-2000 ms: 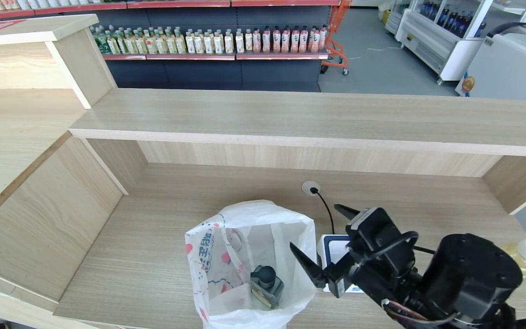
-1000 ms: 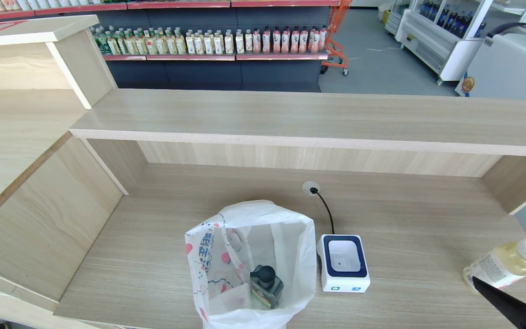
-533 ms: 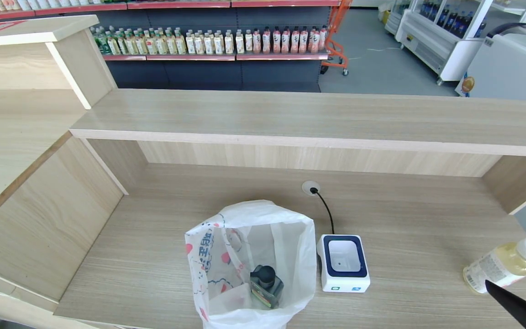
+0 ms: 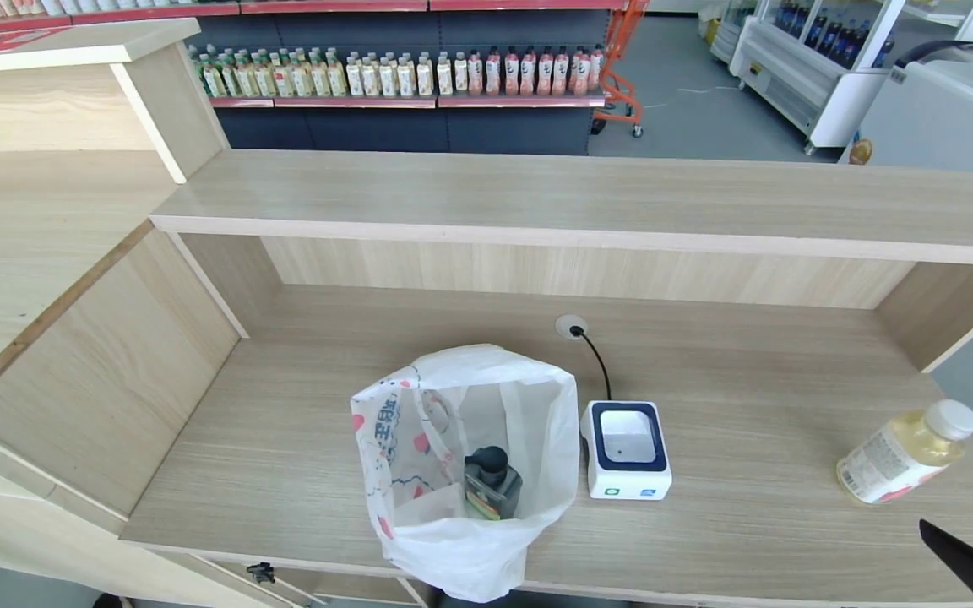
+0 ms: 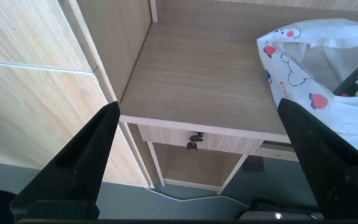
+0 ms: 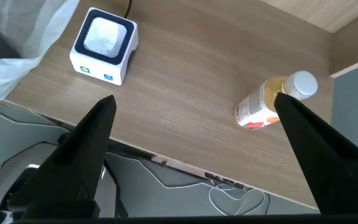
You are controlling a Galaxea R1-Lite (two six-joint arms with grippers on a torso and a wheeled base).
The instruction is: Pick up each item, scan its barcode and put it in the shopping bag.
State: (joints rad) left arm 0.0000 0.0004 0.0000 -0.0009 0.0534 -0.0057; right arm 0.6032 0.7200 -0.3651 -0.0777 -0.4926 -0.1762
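Our right gripper (image 6: 194,102) hung with its two black fingers spread wide and nothing between them. In the head view, one finger (image 4: 968,567) showed as a dark wedge in the lower right corner of the frame. Our left gripper (image 5: 199,106) was likewise spread wide and held nothing.

Nearest the right gripper, but not touching it, a bottle (image 4: 905,453) stood upright on the wooden counter (image 4: 748,523), at the right edge of the head view. It was clear plastic holding pale yellow liquid, with a white cap and a white label edged in red. Its long axis appeared diagonal, with the cap pointing to the upper right of the frame and the base to the lower left.

At the centre stood a white scanner (image 4: 627,450) with a dark blue window frame. Just beside it, the open white shopping bag (image 4: 461,456) held a dark bottle (image 4: 491,483).
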